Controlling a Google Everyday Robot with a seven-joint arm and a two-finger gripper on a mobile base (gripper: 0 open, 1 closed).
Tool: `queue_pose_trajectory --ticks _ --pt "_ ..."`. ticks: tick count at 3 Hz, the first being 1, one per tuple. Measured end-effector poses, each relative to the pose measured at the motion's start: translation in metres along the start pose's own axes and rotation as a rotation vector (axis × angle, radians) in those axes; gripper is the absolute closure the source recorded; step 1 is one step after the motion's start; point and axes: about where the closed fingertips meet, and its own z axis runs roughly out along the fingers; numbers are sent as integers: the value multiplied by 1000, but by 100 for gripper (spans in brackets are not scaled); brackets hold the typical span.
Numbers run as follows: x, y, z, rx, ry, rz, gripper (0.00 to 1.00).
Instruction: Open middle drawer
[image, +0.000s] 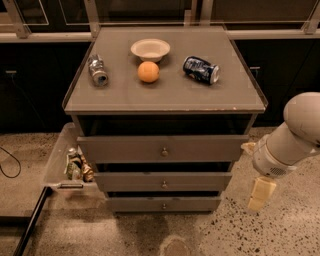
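Currently the task is standing at its opening stage, with no contact made. The middle drawer (200, 181) is sitting in the cabinet between the taller top drawer (120, 149) and the shorter bottom drawer (135, 204). None of its interior is showing, and its front is reading as closed or very nearly so. Its small round knob (164, 184) is sitting at the centre of the front, untouched.

The claw (261, 194) is hanging off the cabinet's right side, below the arm's pale wrist (280, 150), near floor level and roughly level with the lower drawers. It is pointing downward and is well apart from the knob. It is set wide, and it is holding nothing that can be seen.

By my judgement everything is remaining to be done: bringing the claw round to the front, taking the knob, and pulling outward.

On the bench top (235, 97) a white bowl (150, 49), an orange (148, 71), a blue can (201, 69) and a silver can (98, 70) are lying, both cans on their sides. None of these is obstructing the drawer fronts. A bin (56, 160) holding small items is standing at the cabinet's left side. The cabinet's right front corner is lying between the claw and the knob and is calling for care.
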Motion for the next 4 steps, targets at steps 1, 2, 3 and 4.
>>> queue_pose_trajectory --ticks 1,2,3,4 --pt "0 0 0 0 0 0 0" --pt "4 -3 19 -3 -4 2 0" --pt "16 -18 69 -2 -25 -9 0" --pt "23 -32 119 3 -48 -32 0"
